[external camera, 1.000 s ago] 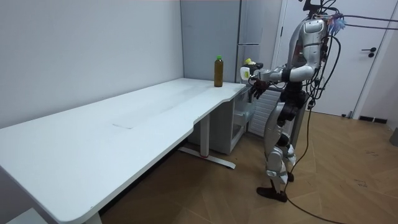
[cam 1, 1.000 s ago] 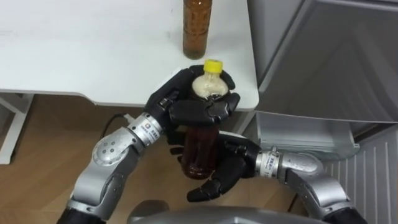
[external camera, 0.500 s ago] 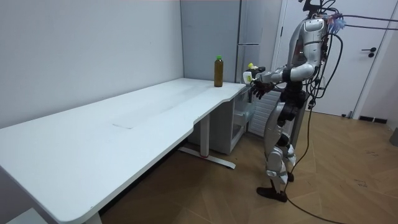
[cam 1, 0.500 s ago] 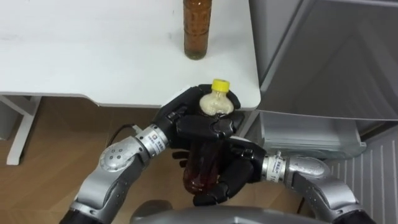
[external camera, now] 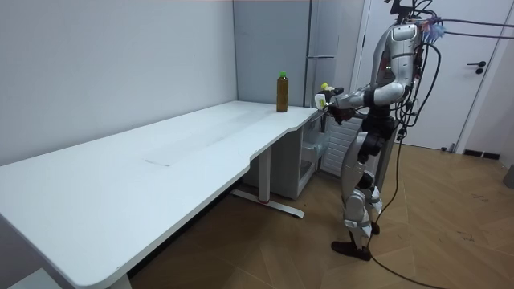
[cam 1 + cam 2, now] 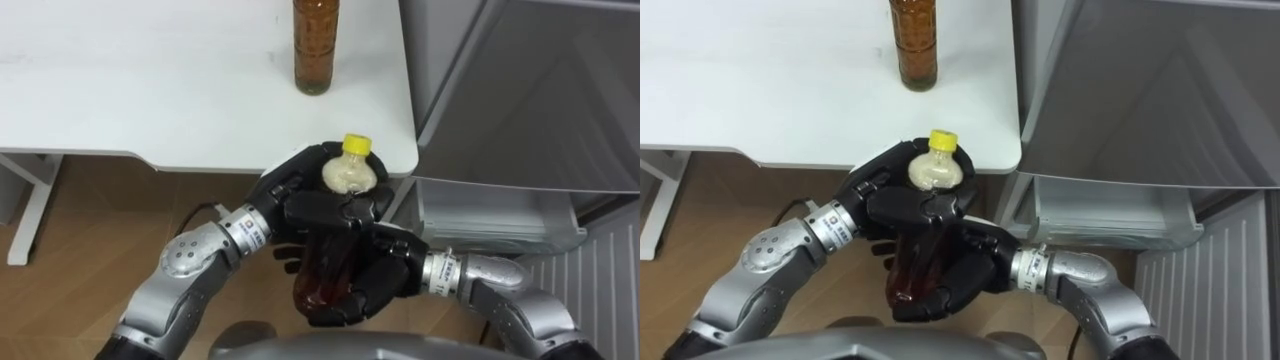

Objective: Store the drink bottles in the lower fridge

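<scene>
Left hand (image 6: 318, 208): fingers clasp the upper part of the held bottle (image 6: 345, 172), just under its yellow cap.
Right hand (image 6: 388, 282): fingers are open behind the bottle's lower part.
Held bottle: brown drink, upright between both hands, just off the corner of the white table (image 6: 150, 80).
Writing: the pale wrap at its shoulder is too small to read.
Second bottle (image 6: 316, 45): beyond the fingers, upright on the table.
Fridge (image 6: 520, 100): grey, right of the fingers.

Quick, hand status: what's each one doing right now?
Left hand: closed around the upper part of the bottle.
Right hand: still open at the same bottle's base.
</scene>
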`<state>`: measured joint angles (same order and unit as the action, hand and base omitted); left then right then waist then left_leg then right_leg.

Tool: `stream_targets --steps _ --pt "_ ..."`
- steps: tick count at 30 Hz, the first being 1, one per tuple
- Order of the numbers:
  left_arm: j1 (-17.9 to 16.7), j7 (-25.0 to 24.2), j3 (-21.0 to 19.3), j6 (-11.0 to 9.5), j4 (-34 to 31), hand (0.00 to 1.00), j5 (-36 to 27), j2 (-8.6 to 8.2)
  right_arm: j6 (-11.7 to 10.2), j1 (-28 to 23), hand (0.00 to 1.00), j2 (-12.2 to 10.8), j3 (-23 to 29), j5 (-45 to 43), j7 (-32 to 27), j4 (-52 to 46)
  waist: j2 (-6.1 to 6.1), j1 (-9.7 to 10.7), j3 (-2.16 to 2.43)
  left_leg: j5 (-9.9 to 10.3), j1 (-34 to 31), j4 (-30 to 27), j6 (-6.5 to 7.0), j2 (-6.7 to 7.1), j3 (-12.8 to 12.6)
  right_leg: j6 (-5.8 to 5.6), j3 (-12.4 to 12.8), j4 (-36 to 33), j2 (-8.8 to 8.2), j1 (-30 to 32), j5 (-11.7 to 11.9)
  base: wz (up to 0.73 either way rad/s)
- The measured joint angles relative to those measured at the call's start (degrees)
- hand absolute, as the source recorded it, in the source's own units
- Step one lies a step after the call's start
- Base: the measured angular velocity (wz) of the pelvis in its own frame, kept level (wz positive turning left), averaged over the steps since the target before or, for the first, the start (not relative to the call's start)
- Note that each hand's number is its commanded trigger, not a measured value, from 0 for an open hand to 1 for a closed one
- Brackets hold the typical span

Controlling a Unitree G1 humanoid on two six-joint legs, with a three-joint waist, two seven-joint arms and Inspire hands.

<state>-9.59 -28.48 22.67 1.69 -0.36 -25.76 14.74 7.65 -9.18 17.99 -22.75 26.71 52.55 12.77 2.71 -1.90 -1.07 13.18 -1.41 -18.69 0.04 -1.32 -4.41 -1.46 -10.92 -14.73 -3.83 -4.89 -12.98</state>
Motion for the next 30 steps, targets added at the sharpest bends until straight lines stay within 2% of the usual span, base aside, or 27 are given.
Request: stream_targets --steps 4,5,6,8,13,16,19,30 --pt "0.0 -0.6 0.1 0.0 0.3 1.00 0.0 0.00 0.0 0.0 1.00 0.5 -0.5 0.0 -0.1 0.0 0.00 0.0 0.00 0.0 0.0 0.0 0.00 -0.01 0.0 0.00 0.0 0.0 0.01 0.0 0.0 0.00" --pt "0.0 -0.6 0.1 0.0 0.3 0.91 0.0 0.00 0.0 0.0 1.00 0.6 -0.6 0.0 -0.2 0.0 0.00 0.0 0.00 0.0 0.0 0.0 0.00 -0.01 0.0 0.00 0.0 0.0 0.01 0.0 0.0 0.00" --pt "0.0 -0.6 0.2 0.0 0.5 0.54 -0.7 -0.02 0.0 0.0 1.00 0.6 -0.7 0.0 -0.3 0.0 -0.03 0.0 -0.01 0.0 0.0 0.1 -0.01 -0.01 0.0 0.00 0.0 0.0 0.01 0.0 0.0 0.00" --pt "0.0 -0.5 0.3 0.0 1.3 0.02 -2.4 -0.36 0.0 0.0 1.00 0.6 -0.8 0.0 -0.3 0.0 -0.05 0.0 -0.02 0.0 0.0 0.1 -0.01 -0.01 0.0 0.00 0.1 0.0 0.02 0.0 0.0 0.00" --pt "0.1 -1.1 0.3 -0.8 1.9 0.00 -5.0 -0.30 0.1 -0.1 1.00 0.7 -0.9 0.2 -1.7 0.0 -0.25 0.0 -0.03 0.0 0.0 0.1 -0.01 0.02 0.0 0.00 0.1 -0.1 0.01 0.1 0.0 0.00" --pt "0.2 -1.7 0.7 -1.0 1.9 0.00 -5.0 -0.38 0.0 -0.1 1.00 0.7 -1.2 0.2 -2.0 0.0 -0.25 0.0 -0.03 0.0 0.0 0.1 -0.01 0.02 0.0 0.00 0.1 -0.1 0.01 0.1 0.0 0.00" --pt "0.3 -1.9 0.6 -1.4 1.9 0.00 -5.1 0.42 0.0 -0.2 1.00 0.8 -1.3 0.2 -2.4 0.0 -0.27 0.1 -0.01 0.0 0.0 0.1 -0.01 0.05 0.0 0.00 0.1 -0.1 -0.02 0.2 0.0 0.00" --pt "0.3 -1.9 0.1 -1.8 1.8 0.00 -5.1 0.46 -0.1 -0.1 1.00 0.7 -1.1 0.7 -2.9 0.0 -0.32 0.2 0.03 0.0 0.0 -0.2 0.00 0.06 0.0 0.00 -0.1 -0.1 -0.07 0.0 0.0 0.00"
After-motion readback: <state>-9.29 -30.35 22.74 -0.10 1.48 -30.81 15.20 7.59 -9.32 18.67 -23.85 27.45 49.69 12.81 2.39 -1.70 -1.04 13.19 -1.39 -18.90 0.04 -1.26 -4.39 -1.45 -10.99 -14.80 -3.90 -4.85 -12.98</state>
